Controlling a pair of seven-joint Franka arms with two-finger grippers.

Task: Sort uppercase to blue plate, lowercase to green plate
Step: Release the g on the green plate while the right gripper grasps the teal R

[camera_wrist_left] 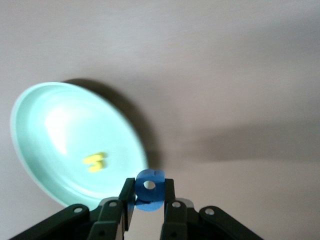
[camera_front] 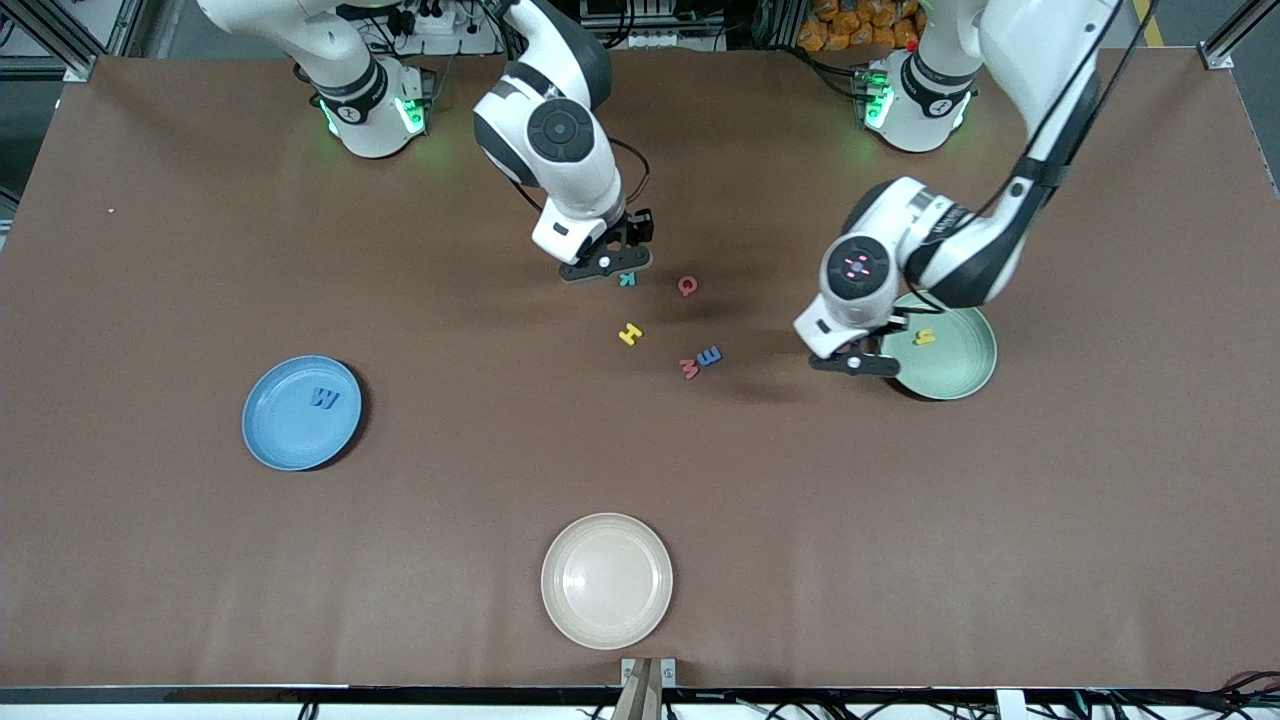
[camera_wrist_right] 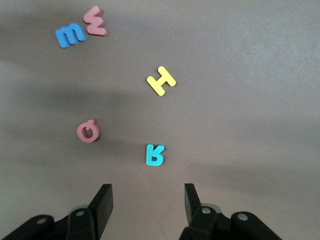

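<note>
My left gripper (camera_front: 868,362) is shut on the small blue g (camera_wrist_left: 149,192) and hangs over the rim of the green plate (camera_front: 962,378) at the edge toward the table's middle. A yellow h (camera_front: 924,337) lies in that plate. My right gripper (camera_front: 607,265) is open and empty, well above the table beside the teal R (camera_front: 627,279). The red Q (camera_front: 687,286), yellow H (camera_front: 630,334), blue m (camera_front: 709,356) and red m-like letter (camera_front: 689,368) lie loose mid-table. The blue W (camera_front: 323,399) lies in the blue plate (camera_front: 275,430).
A cream plate (camera_front: 607,580) with nothing in it sits near the table's front edge, nearer the front camera than the letters. Both arm bases stand along the table's back edge.
</note>
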